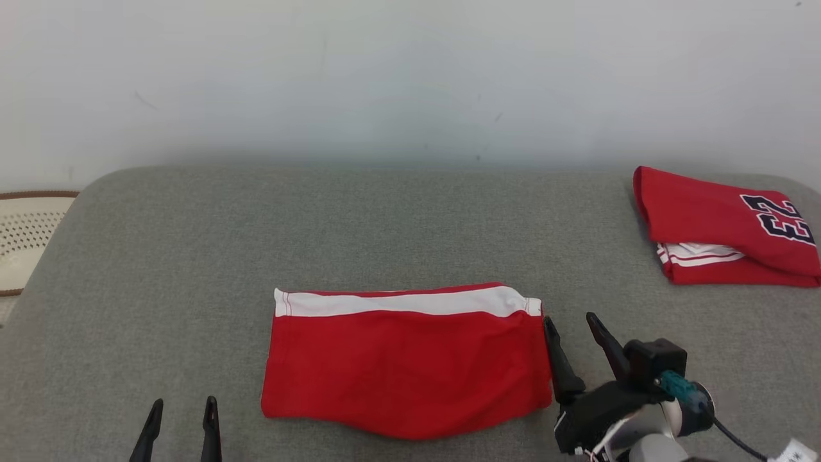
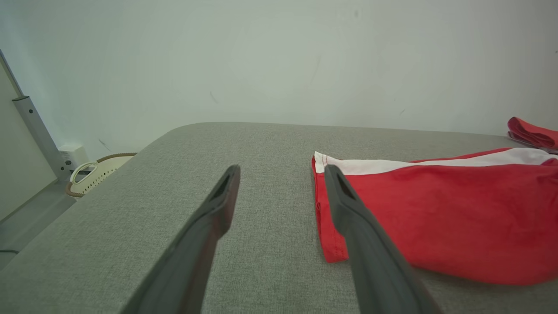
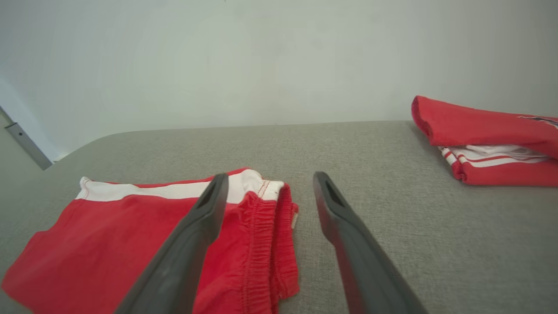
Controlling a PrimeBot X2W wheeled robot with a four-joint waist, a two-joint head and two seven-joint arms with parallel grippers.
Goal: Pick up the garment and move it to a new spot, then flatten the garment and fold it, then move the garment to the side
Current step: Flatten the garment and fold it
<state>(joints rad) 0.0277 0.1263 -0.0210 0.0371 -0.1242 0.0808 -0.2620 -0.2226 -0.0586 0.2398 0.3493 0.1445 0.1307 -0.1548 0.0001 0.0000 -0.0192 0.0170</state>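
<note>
Head view: the red shorts, folded into a flat rectangle with a white stripe along the far edge, lie in the middle of the grey padded surface, towards its near side. The left gripper sits at the lower left, jaws apart and empty, near the shorts' left end but clear of it. The right gripper stands just beside the shorts' right edge, fingers spread with nothing between them. A folded red jersey with dark numerals rests at the far right, well apart from the shorts. A cream perforated basket with a brown rim shows past the left edge; what it holds cannot be made out.

Left wrist view: the two fingers are spread above bare grey fabric, the right one overlapping the shorts' hemmed end. The basket's inside is hidden here too.

Right wrist view: the jaws gape wide and hold nothing; the left finger is over the shorts' flat body, the right over bare surface. Whether either touches cannot be told.
</note>
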